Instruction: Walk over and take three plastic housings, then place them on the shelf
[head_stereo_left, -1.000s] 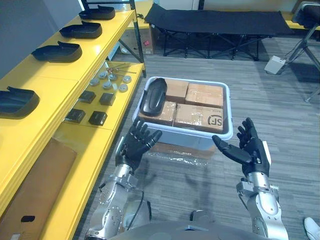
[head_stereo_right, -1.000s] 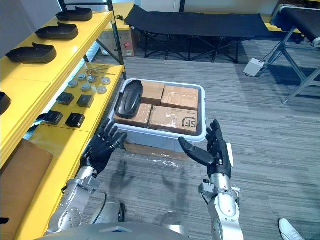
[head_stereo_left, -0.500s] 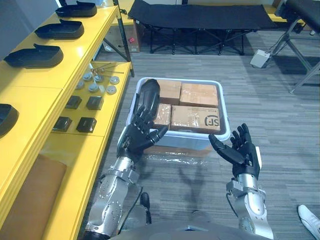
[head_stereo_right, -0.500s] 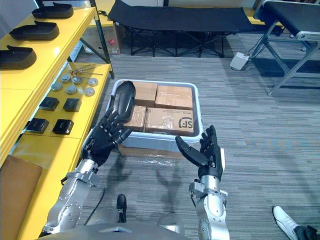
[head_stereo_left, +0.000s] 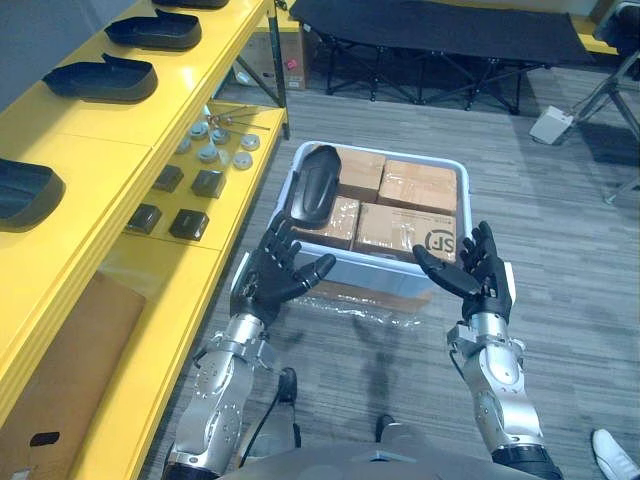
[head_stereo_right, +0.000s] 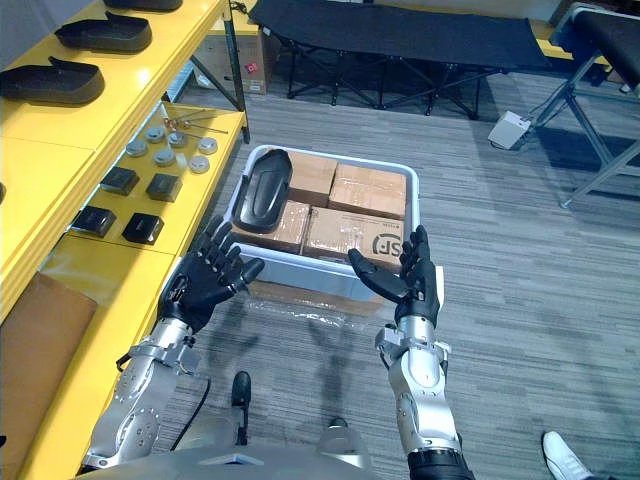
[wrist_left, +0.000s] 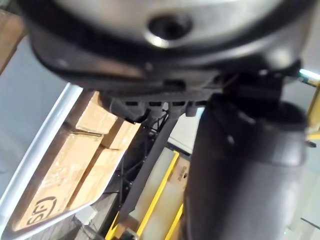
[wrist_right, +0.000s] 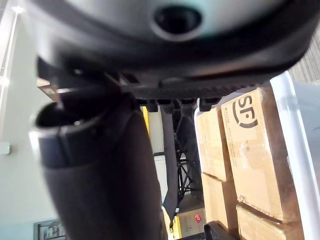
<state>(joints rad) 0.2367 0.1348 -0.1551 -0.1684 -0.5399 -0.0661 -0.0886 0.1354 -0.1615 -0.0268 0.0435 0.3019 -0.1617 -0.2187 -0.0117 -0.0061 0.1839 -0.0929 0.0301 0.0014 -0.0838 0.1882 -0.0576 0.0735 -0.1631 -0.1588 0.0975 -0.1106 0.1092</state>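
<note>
Reaching for the first pickup looks like the step in hand. In the left eye view the left hand (head_stereo_left: 282, 277) and right hand (head_stereo_left: 474, 275) hover at lower centre, palms turned toward each other, fingers straight and spread, holding nothing, just short of the pale bin's (head_stereo_left: 372, 266) near wall. The black plastic housing (head_stereo_left: 312, 186) lies in the bin's upper-left corner on cardboard boxes (head_stereo_left: 405, 226): a long, smooth, shoe-shaped shell, rounded at its far end. Similar shells (head_stereo_left: 100, 78) sit on the yellow shelf (head_stereo_left: 110, 160) at upper left. The right eye view shows the same layout. Each wrist view looks past its hand's dark bulk to the bin's rim and boxes. Next, the left hand would likely need to clear the rim and curl round the housing.
</note>
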